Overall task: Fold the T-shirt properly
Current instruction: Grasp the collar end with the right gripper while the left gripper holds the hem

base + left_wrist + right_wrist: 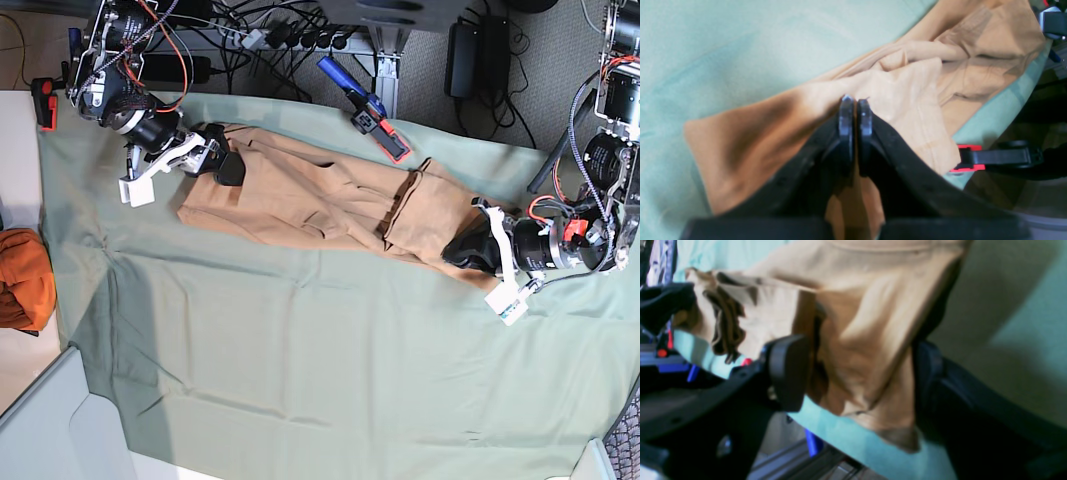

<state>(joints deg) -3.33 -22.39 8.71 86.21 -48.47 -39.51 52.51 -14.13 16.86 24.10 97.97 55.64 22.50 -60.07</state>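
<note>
The tan T-shirt [310,200] lies as a long rumpled strip across the far half of the table. At its right end in the base view, my left gripper [468,246] is shut on the T-shirt. The left wrist view shows the black fingertips [846,110] pressed together, with the T-shirt [900,90] tented up to them. My right gripper [224,164] is at the strip's other end. Its jaws stand wide open in the right wrist view, one pad [786,370] on each side of a hanging fold of the T-shirt [867,340].
A sage-green sheet [300,360] covers the table. A vivid orange bunched cloth [20,278] sits off its left edge. A blue and red clamp [366,108] grips the far edge, and a red-black clamp [993,158] grips the edge near my right gripper. Cables run behind the table.
</note>
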